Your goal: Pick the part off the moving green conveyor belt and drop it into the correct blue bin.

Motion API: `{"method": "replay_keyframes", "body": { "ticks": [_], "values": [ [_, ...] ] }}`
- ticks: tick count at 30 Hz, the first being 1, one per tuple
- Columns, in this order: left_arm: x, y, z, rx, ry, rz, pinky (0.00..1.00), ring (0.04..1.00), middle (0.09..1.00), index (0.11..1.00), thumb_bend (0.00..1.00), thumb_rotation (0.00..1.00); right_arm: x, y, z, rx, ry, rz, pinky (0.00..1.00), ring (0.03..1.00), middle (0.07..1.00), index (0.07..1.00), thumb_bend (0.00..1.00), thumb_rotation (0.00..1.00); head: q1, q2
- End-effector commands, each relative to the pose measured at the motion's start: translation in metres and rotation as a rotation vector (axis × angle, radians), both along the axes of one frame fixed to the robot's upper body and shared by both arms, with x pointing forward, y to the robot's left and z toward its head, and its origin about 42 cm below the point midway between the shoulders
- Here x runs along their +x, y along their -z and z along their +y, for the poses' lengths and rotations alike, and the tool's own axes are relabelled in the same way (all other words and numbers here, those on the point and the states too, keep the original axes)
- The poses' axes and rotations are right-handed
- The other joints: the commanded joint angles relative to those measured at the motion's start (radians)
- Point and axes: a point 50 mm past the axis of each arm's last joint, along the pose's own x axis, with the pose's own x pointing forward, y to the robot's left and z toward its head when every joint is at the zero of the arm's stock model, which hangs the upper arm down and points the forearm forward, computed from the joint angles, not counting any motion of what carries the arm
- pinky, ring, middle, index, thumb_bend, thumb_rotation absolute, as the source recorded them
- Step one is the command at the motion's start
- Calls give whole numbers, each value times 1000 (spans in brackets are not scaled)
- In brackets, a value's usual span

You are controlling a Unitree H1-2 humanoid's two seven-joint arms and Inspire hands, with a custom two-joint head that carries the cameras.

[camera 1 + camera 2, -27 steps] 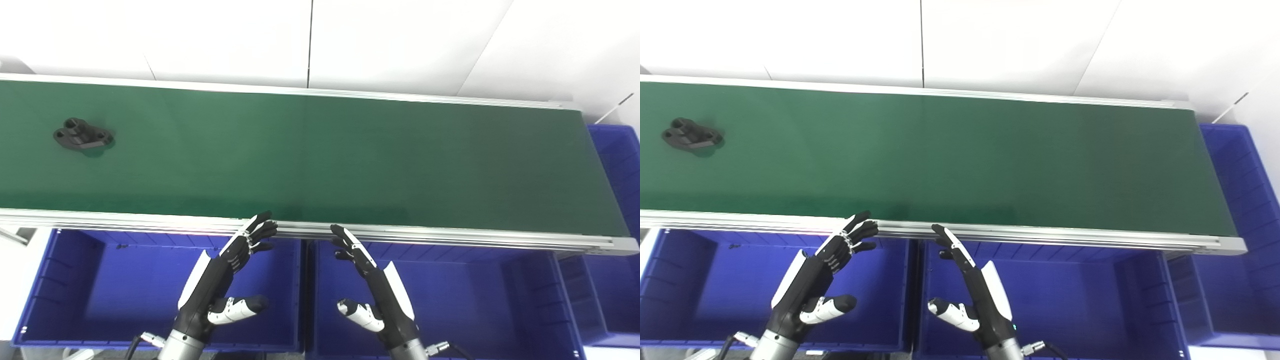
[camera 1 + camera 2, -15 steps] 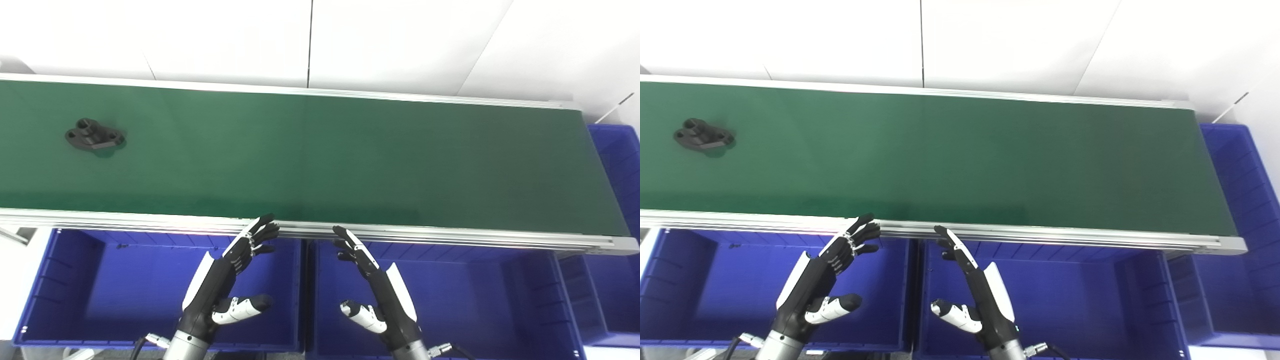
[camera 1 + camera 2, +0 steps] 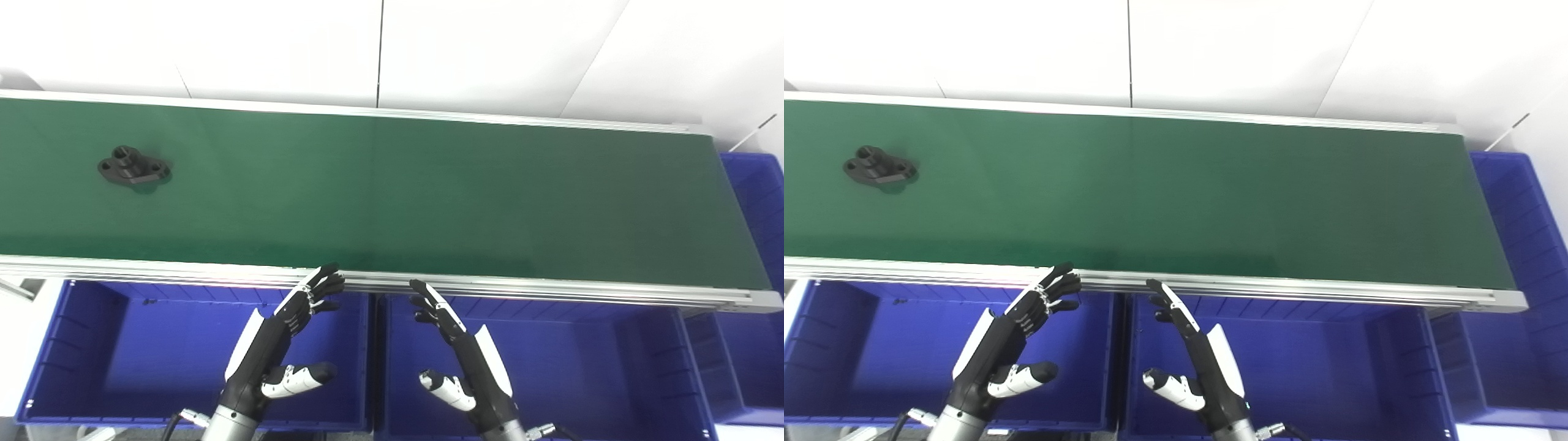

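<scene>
Waiting is the step in hand, I judge: timing the reach so a hand meets the part as the belt brings it near, rather than lunging far left. In the left eye view, the left hand [image 3: 278, 334] and right hand [image 3: 465, 355] hover over the blue bins [image 3: 86, 361], fingers spread, holding nothing. The black part [image 3: 133, 171] lies flat on the conveyor belt [image 3: 429, 190], well apart, up and left of the left hand.

In the right eye view the part [image 3: 879, 169] sits nearer the frame's left edge (same layout otherwise), both hands empty and open.
</scene>
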Motion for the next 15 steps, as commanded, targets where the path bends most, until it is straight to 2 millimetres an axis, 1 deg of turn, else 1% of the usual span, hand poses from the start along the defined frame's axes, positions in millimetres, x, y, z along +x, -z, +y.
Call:
{"method": "replay_keyframes", "body": {
  "ticks": [1, 5, 9, 10, 11, 12, 13, 14, 15],
  "values": [
    [-2, -7, -1, -16, -7, -46, 773, 854, 868, 893, 793, 704, -2, -8, 2, 39, 5, -64, 808, 883, 936, 924, 840, 959, -1, 1],
    [-2, -6, 0, -9, -4, -43, 776, 854, 868, 895, 793, 712, -2, -8, 2, 38, 7, -61, 812, 883, 934, 924, 841, 960, -3, 0],
    [-2, -3, 0, -19, 1, -31, 784, 861, 874, 896, 792, 694, -2, -4, 1, 35, 4, -52, 814, 881, 933, 925, 838, 954, 9, -36],
    [-2, -2, 0, -21, 1, -29, 789, 863, 875, 895, 789, 681, -2, -3, 1, 33, 3, -50, 814, 881, 932, 925, 836, 952, 9, -36],
    [-2, 0, -1, -25, -2, -26, 791, 864, 875, 895, 789, 677, -2, -2, 1, 32, 5, -48, 814, 880, 932, 926, 835, 952, 17, -47],
    [-2, 1, -1, -27, -5, -24, 782, 858, 871, 889, 785, 665, -3, -1, 0, 32, 6, -46, 808, 879, 931, 924, 840, 949, 18, -49],
    [-2, 2, -2, -20, -6, -23, 777, 854, 868, 887, 787, 667, -3, 0, 0, 31, 8, -43, 804, 877, 931, 923, 843, 947, 26, -58],
    [-3, 3, -3, -15, -7, -22, 771, 849, 866, 887, 793, 678, -3, 1, -1, 30, 9, -41, 798, 875, 931, 922, 846, 945, 26, -58],
    [-2, 4, -3, -7, 0, -22, 767, 848, 868, 891, 793, 688, -3, 2, -2, 30, 9, -38, 793, 874, 931, 921, 849, 939, 40, -71]
  ]
}}
